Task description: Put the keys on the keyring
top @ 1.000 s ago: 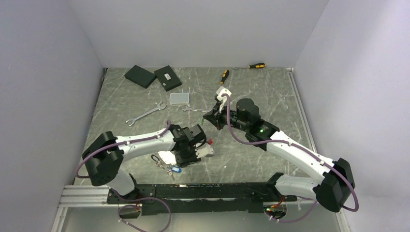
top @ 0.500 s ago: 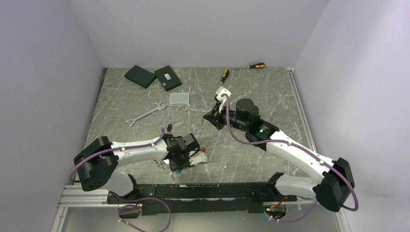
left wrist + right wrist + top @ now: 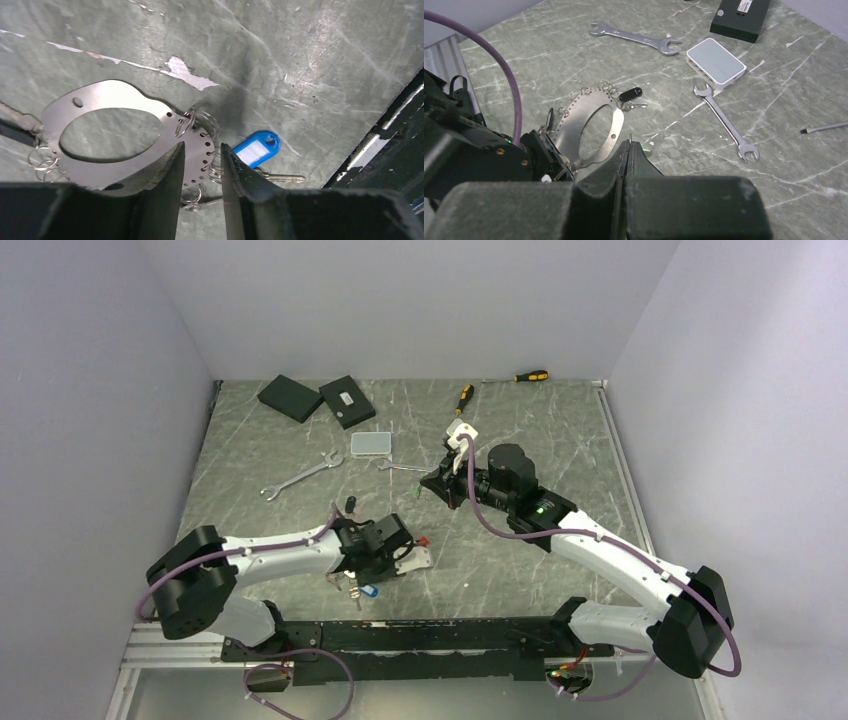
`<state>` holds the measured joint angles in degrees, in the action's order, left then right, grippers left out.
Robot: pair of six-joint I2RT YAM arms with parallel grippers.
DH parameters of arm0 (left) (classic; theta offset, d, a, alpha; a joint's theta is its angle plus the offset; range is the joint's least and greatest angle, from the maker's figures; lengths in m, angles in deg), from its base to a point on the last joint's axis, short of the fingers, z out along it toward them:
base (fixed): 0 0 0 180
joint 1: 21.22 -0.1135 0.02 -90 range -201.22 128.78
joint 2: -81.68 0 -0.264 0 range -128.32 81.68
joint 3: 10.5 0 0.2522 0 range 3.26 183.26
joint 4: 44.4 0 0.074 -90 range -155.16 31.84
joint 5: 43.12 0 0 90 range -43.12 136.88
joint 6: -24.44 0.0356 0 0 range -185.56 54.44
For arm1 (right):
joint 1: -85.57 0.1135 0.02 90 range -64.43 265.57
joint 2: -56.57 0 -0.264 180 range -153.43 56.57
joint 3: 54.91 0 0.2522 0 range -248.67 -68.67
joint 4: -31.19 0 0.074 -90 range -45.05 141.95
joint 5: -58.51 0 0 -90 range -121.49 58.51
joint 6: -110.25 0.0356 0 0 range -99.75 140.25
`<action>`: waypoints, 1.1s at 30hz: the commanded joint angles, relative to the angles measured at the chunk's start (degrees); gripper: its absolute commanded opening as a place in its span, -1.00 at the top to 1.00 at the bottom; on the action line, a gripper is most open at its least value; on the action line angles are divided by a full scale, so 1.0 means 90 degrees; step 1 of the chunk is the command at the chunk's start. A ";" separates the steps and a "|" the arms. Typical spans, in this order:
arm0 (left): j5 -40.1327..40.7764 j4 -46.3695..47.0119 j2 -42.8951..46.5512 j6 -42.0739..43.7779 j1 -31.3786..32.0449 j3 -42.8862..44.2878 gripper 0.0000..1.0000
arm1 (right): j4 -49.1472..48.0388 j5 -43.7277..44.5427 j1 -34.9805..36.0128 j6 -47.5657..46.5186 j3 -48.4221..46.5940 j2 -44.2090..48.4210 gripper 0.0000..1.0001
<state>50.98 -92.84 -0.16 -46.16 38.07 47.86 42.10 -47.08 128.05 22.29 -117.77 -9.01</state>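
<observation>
Grey-green marbled desk (image 3: 570,430) is carrying:
- two flat black rectangular boxes (image 3: 290,397), (image 3: 347,401), lying side by side at the far left
- small white rectangular plastic box (image 3: 370,443), sitting between two silver open-ended wrenches (image 3: 300,476), (image 3: 402,468)
- two yellow-and-black screwdrivers (image 3: 464,398), (image 3: 527,376), lying along the far edge

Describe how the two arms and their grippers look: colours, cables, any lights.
The left arm and right arm have white rounded link shells joined by chunky black joint housings. A purple cable runs along each, looping free in places. A small green light glows on the right arm. The left gripper and right gripper each have two matte black, wedge-shaped fingers.
</observation>
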 commanded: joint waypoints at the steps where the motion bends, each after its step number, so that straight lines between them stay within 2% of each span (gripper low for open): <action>1: 0.0078 0.0300 0.0572 0.0146 0.0024 -0.0111 0.20 | -0.0144 -0.0073 0.0025 -0.0032 -0.0101 0.0063 1.00; 5: -0.0327 0.0392 0.0555 0.0039 0.0024 -0.0238 0.12 | -0.0136 -0.0048 0.0026 -0.0037 -0.0101 0.0051 1.00; 19: -0.0314 0.0736 0.0072 0.0048 0.0028 -0.0308 0.09 | -0.0175 0.0033 0.0035 0.0003 -0.0005 0.0080 1.00; 25: -0.0104 0.0873 -0.0321 0.0271 0.0034 -0.0297 0.27 | -0.0279 0.0299 0.0038 0.0282 0.0511 0.0247 1.00; 27: 0.0070 0.0897 -0.0421 0.0330 0.0057 -0.0258 0.50 | -0.0317 0.0433 0.0031 0.0394 0.0714 0.0342 1.00; 29: 0.0168 0.0910 -0.0416 0.0386 0.0072 -0.0204 0.94 | -0.0350 0.0572 0.0035 0.0558 0.0893 0.0422 1.00; 30: 0.0185 0.0900 -0.0368 0.0427 0.0070 -0.0187 1.00 | -0.0399 0.0644 0.0036 0.0671 0.0996 0.0446 1.00; 33: 0.0107 0.0757 -0.0070 0.0594 0.0064 -0.0138 1.00 | -0.0603 0.0965 0.0036 0.1089 0.1311 0.0400 1.00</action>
<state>51.73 -84.92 -2.15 -43.82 38.61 46.24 41.22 -42.95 128.16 26.68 -108.33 -6.61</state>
